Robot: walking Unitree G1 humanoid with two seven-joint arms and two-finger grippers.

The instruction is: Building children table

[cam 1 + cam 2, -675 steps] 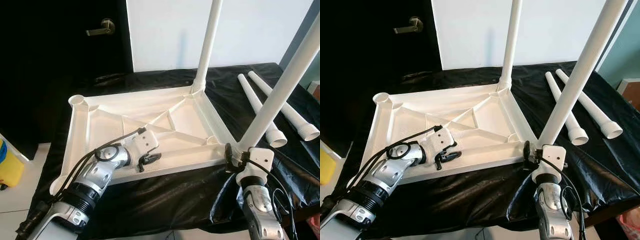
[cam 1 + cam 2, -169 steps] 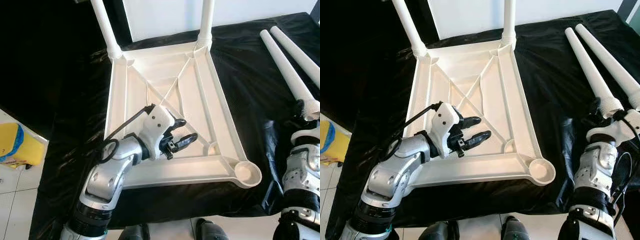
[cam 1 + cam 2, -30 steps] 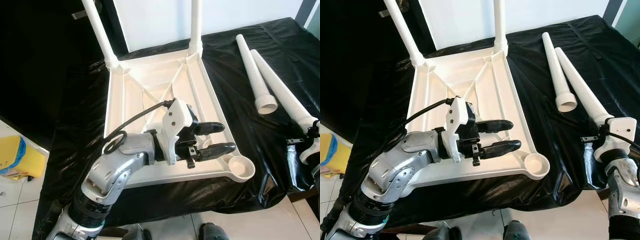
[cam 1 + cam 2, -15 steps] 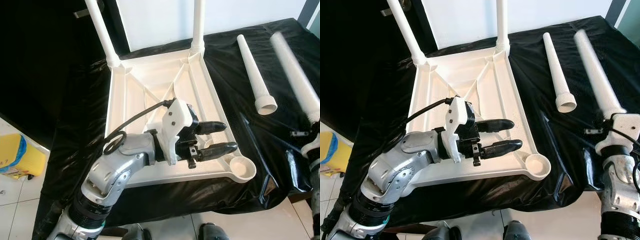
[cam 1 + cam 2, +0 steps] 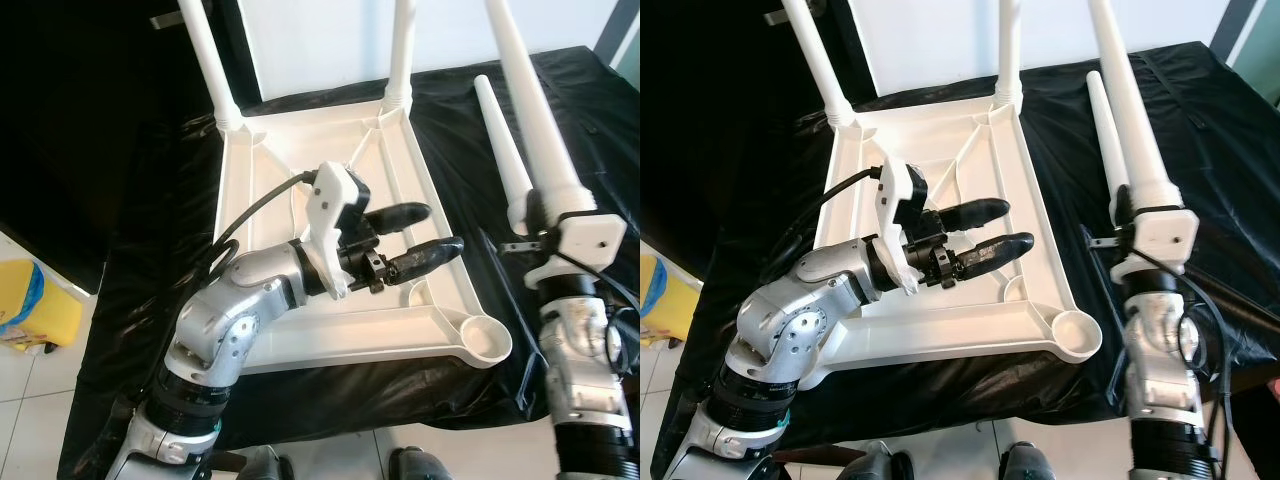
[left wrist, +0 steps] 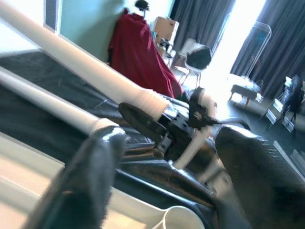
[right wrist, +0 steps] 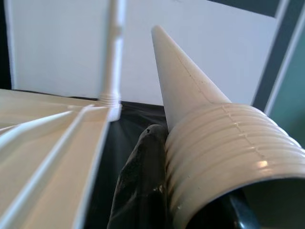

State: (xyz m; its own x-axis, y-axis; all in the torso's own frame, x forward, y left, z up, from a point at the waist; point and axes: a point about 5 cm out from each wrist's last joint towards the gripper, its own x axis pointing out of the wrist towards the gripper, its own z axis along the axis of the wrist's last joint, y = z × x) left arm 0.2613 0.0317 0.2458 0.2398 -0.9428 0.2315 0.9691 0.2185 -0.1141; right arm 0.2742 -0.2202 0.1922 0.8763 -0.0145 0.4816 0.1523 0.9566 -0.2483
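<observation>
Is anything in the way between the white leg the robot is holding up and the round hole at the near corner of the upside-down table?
Nothing visible blocks it. The right hand holds the leg at a low slant beside the tabletop, and the corner socket looks open, with black cloth between them. The left hand hovers open over the tabletop's middle, away from the socket.

You had a black-draped table (image 5: 150,300) on pale floor tiles (image 5: 40,400), a white wall (image 5: 320,40) behind, and dark curtains (image 6: 200,24) around a bright window (image 6: 238,43).
</observation>
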